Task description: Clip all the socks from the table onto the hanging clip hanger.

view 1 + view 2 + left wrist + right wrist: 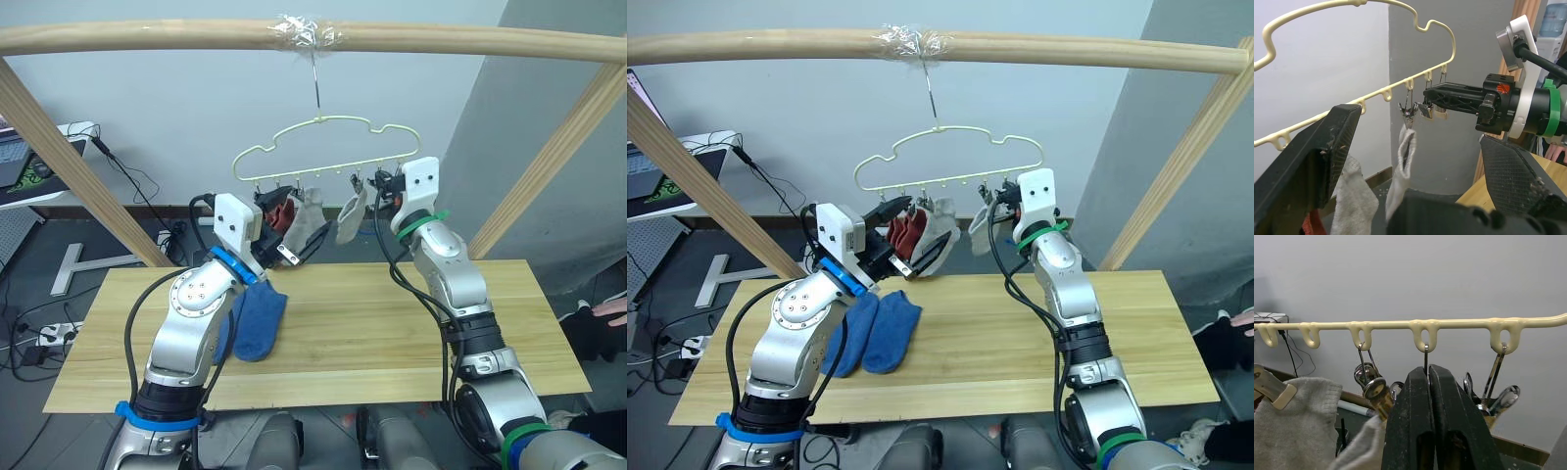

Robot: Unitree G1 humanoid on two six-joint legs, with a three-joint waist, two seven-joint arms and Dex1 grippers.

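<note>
Red and grey socks (312,217) hang clipped on the hanger (323,147), blue socks (880,333) remain on the table (392,333); right gripper (1429,96) pinches a clip (1426,108), left gripper (290,243) wide open.

Glossy pale-yellow coated clip hanger (1400,324), shiny metal clips (1370,382), soft knitted grey sock (1295,418)

One clip hanger (948,166) hangs from the wooden bar. Two blue socks (877,333) lie left of the table's (1019,333) middle. Two light grey socks (939,230) hang clipped, and at least one rust red sock (904,232).
</note>
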